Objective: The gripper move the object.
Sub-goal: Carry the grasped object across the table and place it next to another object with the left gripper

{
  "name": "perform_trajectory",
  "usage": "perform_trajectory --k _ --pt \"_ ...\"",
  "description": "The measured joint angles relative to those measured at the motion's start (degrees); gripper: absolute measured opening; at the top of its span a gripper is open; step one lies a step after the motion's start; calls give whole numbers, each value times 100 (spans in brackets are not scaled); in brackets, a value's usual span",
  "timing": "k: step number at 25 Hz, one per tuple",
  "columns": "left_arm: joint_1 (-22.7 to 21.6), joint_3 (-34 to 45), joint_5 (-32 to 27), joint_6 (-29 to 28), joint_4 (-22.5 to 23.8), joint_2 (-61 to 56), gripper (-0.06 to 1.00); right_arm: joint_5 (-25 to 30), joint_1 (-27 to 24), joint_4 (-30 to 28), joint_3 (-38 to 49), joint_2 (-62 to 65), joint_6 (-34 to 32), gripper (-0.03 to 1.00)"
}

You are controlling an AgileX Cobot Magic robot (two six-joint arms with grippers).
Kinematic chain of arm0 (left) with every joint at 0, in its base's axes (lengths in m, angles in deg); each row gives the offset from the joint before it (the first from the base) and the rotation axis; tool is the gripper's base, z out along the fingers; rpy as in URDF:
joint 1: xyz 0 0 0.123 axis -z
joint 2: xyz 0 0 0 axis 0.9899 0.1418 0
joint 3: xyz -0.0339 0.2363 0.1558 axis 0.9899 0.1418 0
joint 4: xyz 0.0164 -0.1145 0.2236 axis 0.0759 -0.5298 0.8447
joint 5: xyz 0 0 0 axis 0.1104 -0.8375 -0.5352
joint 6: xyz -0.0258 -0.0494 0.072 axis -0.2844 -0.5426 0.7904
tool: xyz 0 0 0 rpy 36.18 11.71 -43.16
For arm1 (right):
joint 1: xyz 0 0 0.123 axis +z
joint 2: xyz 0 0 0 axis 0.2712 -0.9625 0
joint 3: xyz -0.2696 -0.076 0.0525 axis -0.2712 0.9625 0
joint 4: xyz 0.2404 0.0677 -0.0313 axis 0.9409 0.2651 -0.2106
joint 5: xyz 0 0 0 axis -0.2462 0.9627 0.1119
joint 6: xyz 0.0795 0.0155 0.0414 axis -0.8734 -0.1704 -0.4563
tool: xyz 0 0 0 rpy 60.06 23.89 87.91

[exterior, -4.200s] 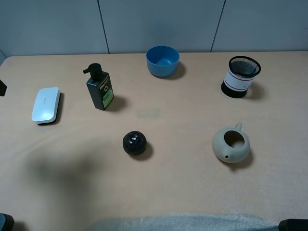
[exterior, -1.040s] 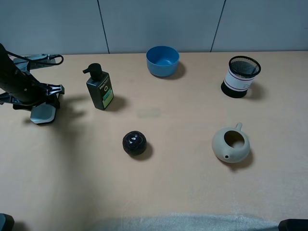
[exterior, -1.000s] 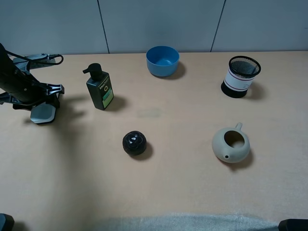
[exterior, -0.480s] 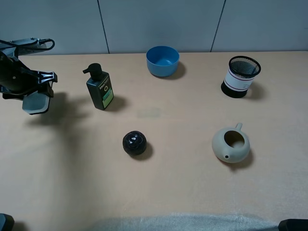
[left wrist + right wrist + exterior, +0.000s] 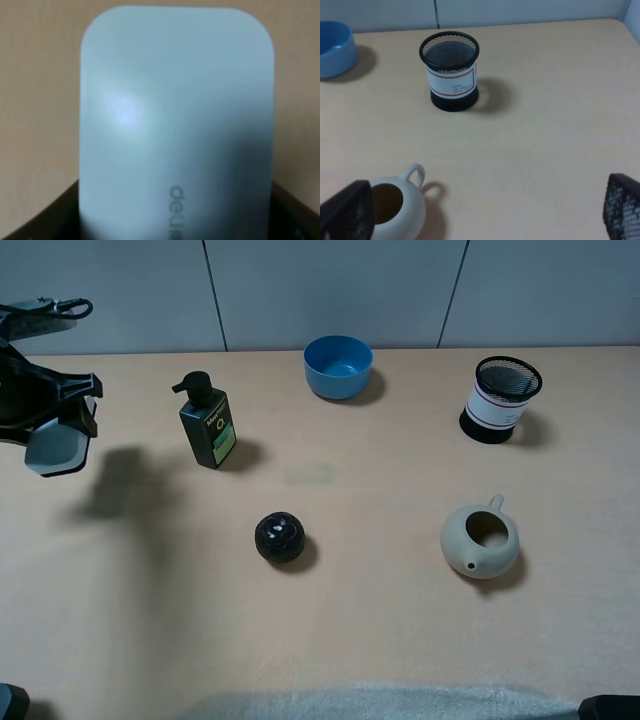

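Note:
My left gripper [image 5: 66, 422], a black claw on a bulky black arm, is at the far left of the table. It is shut on the object, a flat white rounded slab [image 5: 48, 450], and holds it in the air above its shadow. In the left wrist view the slab [image 5: 175, 125] fills the frame, with a dark finger [image 5: 35, 222] at its lower edge. My right gripper [image 5: 485, 220] is open and empty, its mesh-patterned fingers [image 5: 345, 212] spread wide above the table near the teapot.
A dark pump bottle [image 5: 207, 424] stands right of the held slab. A black ball [image 5: 279, 537] lies mid-table. A blue bowl [image 5: 338, 366] is at the back, a mesh cup [image 5: 502, 398] back right, a beige teapot [image 5: 480, 539] front right.
My left gripper came in over the slab, shut on it and lifted it off the table. Over the last second it rose and moved slightly left.

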Motion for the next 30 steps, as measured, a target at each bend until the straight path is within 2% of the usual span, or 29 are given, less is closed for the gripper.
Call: perform_trajectory --k 8,18,24,30 --pt "0 0 -644 0 -7 -576 63 0 0 0 0 0 0 69" --pt "0 0 -1407 119 -519 -1344 63 5 0 0 0 0 0 69" --pt "7 0 -1938 270 -642 -1605 63 5 0 0 0 0 0 69" --pt "376 0 -2110 256 -647 -1805 63 5 0 0 0 0 0 69"
